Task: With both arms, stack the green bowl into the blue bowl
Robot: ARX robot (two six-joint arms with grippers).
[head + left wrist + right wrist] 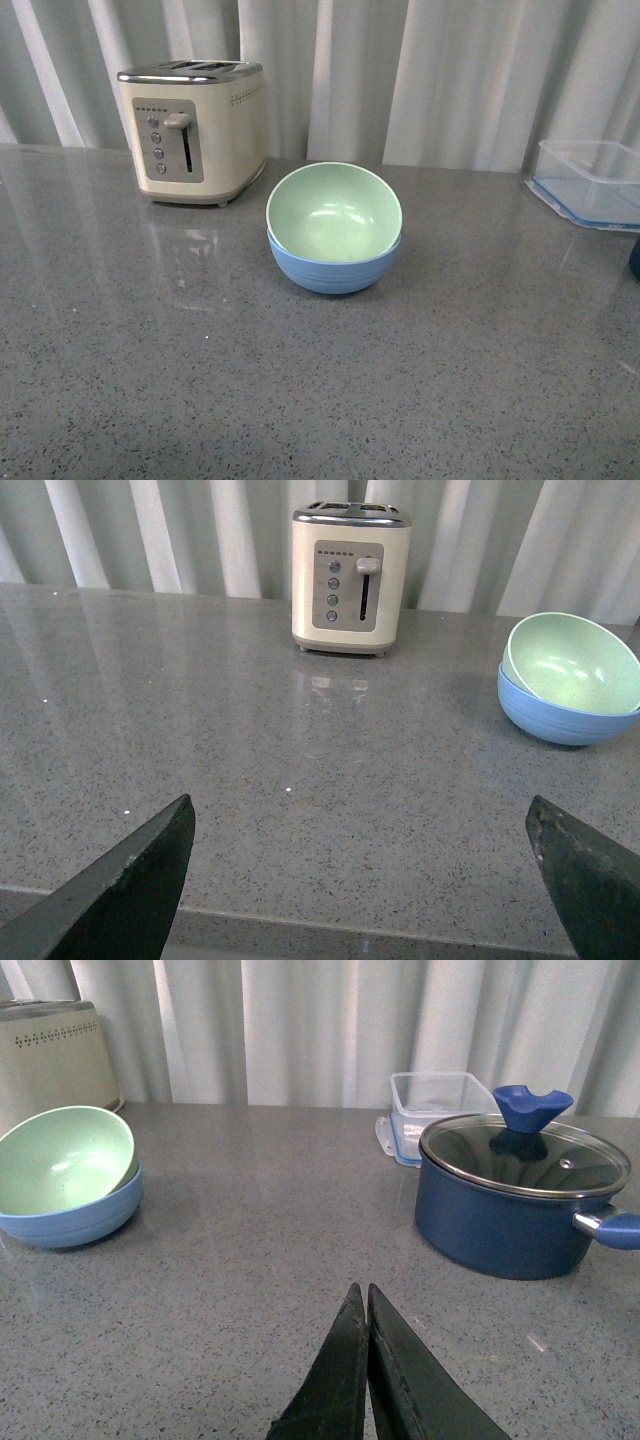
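Grey speckled counter; toaster far left; blue bowl at centre; clear container far right; lidded blue pot right.

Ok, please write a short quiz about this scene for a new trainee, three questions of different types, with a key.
1. True or false: the green bowl sits inside the blue bowl.
2. Which pincer is shut? A) left pincer B) right pincer
3. Fill in: the pot has a glass ____ with a blue knob.

Key: 1 true; 2 B, its fingers are pressed together while the left fingers stand wide apart; 3 lid.
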